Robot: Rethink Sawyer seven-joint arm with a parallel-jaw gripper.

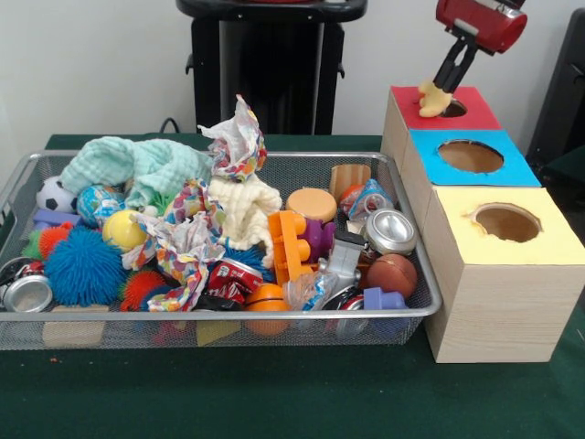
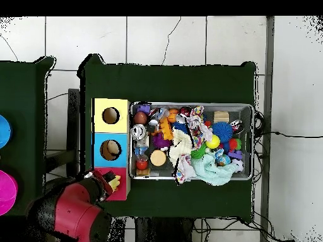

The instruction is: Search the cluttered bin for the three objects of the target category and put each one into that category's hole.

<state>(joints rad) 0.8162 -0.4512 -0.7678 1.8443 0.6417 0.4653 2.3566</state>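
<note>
My gripper point(image 1: 442, 84) is shut on a pale yellowish-tan plush animal point(image 1: 433, 98) and holds it right at the red-surround hole point(image 1: 454, 108), at the far end of the pale wood box point(image 1: 498, 306). The plush touches the hole's near-left rim. In the overhead view the gripper point(image 2: 108, 182) and the plush point(image 2: 115, 183) are over the red section point(image 2: 121, 191). The wire mesh basket point(image 1: 219, 314) stands left of the box, full of clutter. No tan teddy bear or striped tiger shows in it.
The box also has a blue-surround hole point(image 1: 470, 155) and a yellow-surround hole point(image 1: 505, 221). The basket holds spiky puffer balls point(image 1: 84, 267), a mint cloth point(image 1: 137, 165), patterned paper point(image 1: 187, 240), cans point(image 1: 391, 230), an orange brick point(image 1: 288, 243) and small sports balls point(image 1: 391, 274).
</note>
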